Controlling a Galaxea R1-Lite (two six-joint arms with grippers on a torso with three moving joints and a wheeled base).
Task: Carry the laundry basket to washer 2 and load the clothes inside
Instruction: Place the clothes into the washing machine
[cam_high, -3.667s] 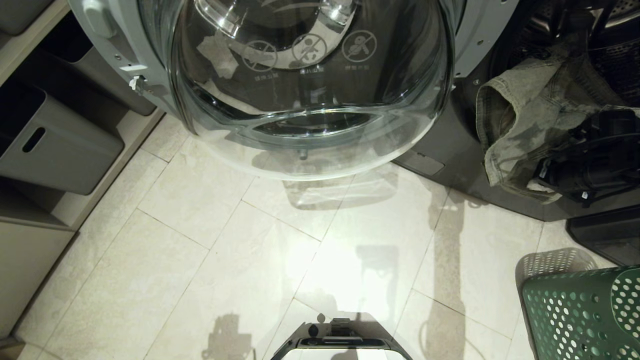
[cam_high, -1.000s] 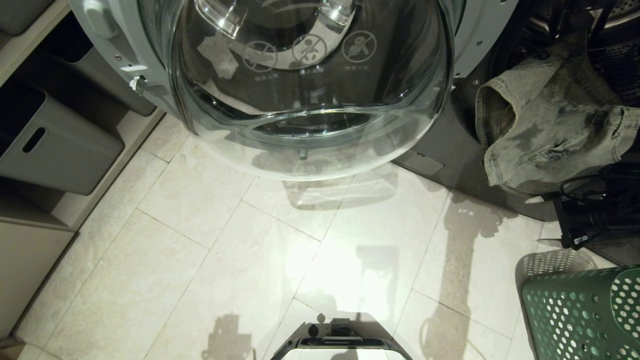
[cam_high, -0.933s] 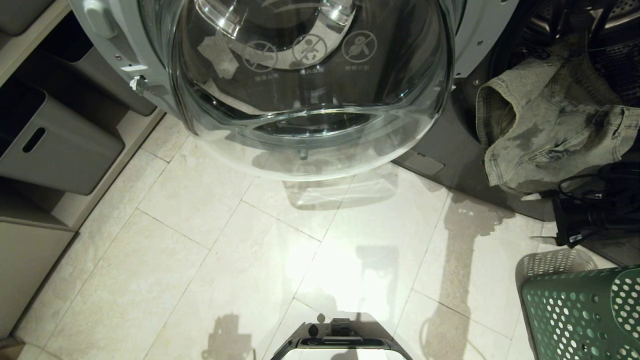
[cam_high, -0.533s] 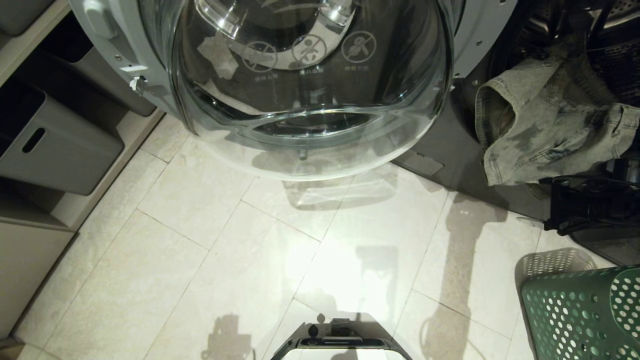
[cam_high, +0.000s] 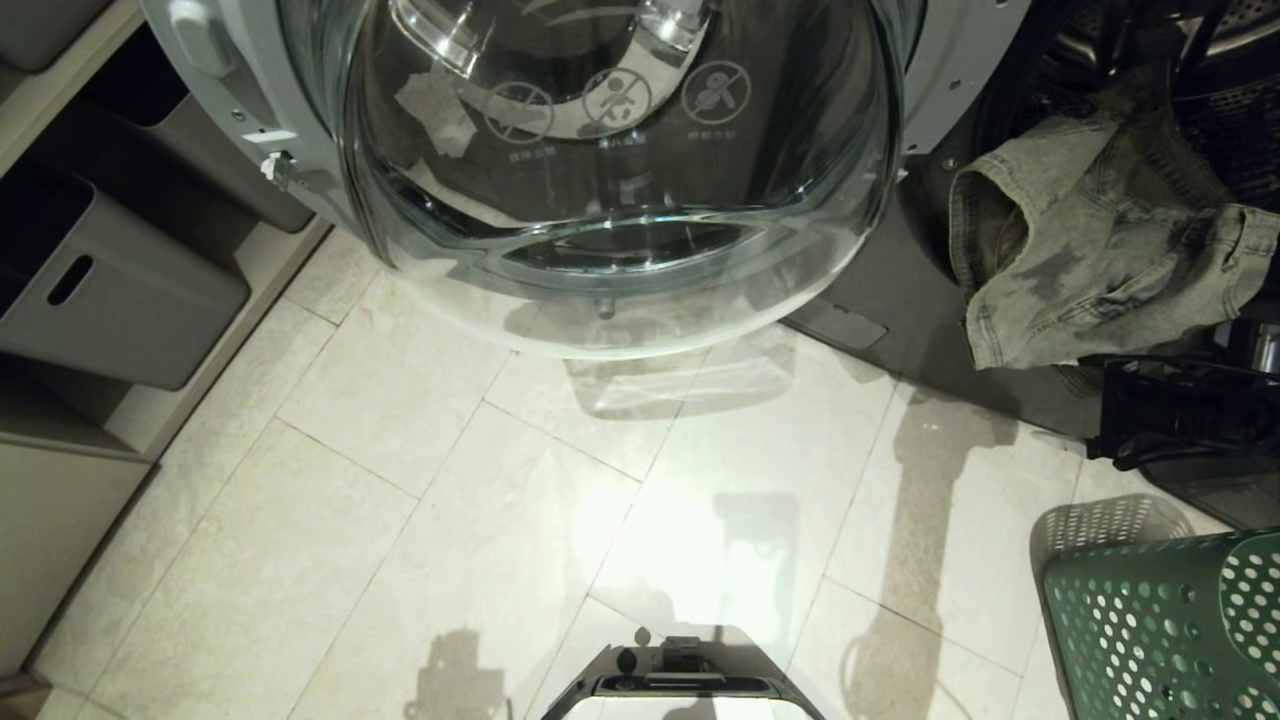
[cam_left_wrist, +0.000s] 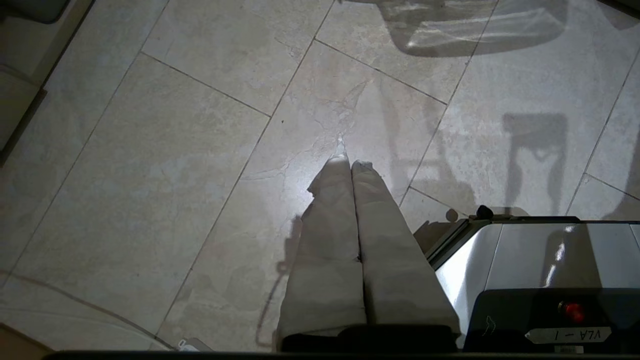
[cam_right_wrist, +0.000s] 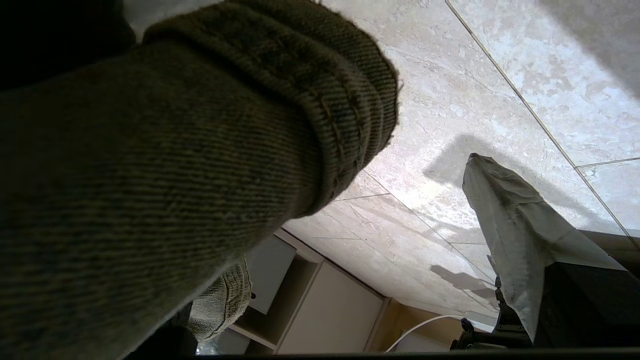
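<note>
A grey-green denim garment (cam_high: 1080, 240) hangs out over the rim of the washer's dark drum opening (cam_high: 1230, 120) at the upper right. My right gripper (cam_high: 1110, 410) sits just under its hanging end, jaws open. In the right wrist view the denim (cam_right_wrist: 175, 150) fills the near side and hides one finger. The other cloth-wrapped finger (cam_right_wrist: 515, 235) stands well apart from it. The green perforated laundry basket (cam_high: 1160, 630) stands on the floor at the lower right. My left gripper (cam_left_wrist: 350, 162) is parked over the tiles, shut and empty.
The washer's round glass door (cam_high: 620, 180) stands open and overhangs the floor at top centre. Grey storage bins (cam_high: 110, 300) fill a shelf unit along the left. My base (cam_high: 680, 690) shows at the bottom edge, with pale tiles (cam_high: 450, 500) between.
Since the earliest frame my right arm has come off the denim and dropped below it. Over the last second it has turned at the wrist and risen slightly under the hanging end.
</note>
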